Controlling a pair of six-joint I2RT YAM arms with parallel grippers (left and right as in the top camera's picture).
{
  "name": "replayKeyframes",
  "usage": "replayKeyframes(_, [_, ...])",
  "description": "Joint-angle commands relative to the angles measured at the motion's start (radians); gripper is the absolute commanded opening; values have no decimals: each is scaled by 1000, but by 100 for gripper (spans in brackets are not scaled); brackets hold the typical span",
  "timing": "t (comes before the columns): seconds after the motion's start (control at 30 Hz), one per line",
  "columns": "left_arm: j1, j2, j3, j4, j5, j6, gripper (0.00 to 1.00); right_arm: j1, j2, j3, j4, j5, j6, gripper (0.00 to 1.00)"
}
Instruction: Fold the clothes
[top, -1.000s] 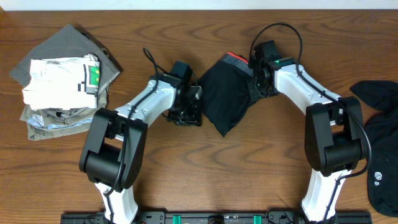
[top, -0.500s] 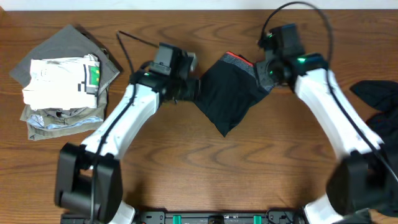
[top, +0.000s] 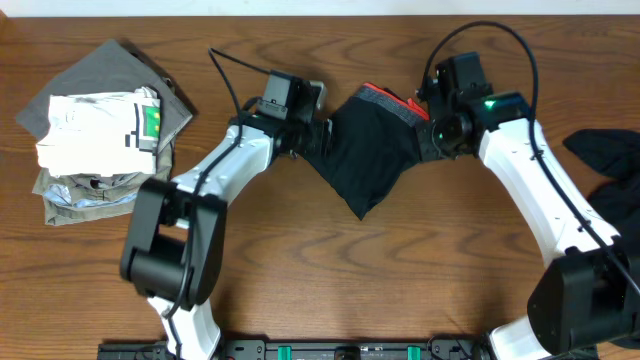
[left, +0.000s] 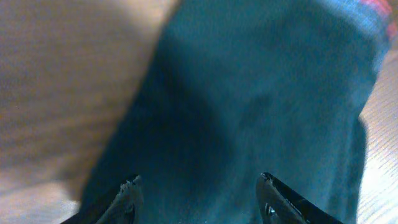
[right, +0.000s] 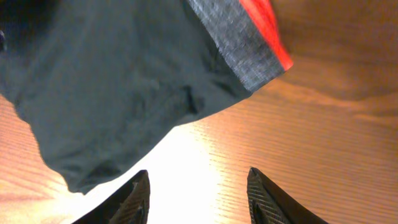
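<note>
At the far left, a pile of folded grey and white garments (top: 100, 125) lies on the brown wooden table (top: 300, 260). The left gripper (top: 318, 137) is at the left corner of the folded black trousers (top: 365, 155), jaws part open above the cloth and gripping nothing. The trousers lie mid-table, with their grey waistband edged coral red (top: 388, 100) at the far side. The right gripper (right: 196, 180) stands part open over bare wood just beside their right edge, empty. A crumpled black garment with a small white logo (top: 612, 240) lies at the table's right edge.

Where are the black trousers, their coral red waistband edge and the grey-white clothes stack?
black trousers (top: 365, 152): overhead, cloth's middle.
coral red waistband edge (right: 267, 28): right wrist, strip's middle.
grey-white clothes stack (top: 90, 125): overhead, white top.
</note>
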Motion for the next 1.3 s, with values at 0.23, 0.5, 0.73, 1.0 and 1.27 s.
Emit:
replayKeyframes(0.23, [-45,34,6,-190,62,-19,60,8,167,-140,118,-101,24,46])
replayKeyframes(0.5, [-108,34,-37,-210,58,-20,54,12,283,-140,177,-107,24,45])
replayKeyframes(0.73, [-113,34,-56,-297,60,-131,45,12,285,-140,274,-67,24,45])
replayKeyframes(1.0, [-171,11,-71,-315,61,-90,42,-10,283,-139,287,151,35,48])
replayKeyframes(1.27, [-128,-187,-68,-314,-122,-83,43,-29,134,-109,284,142,35,52])
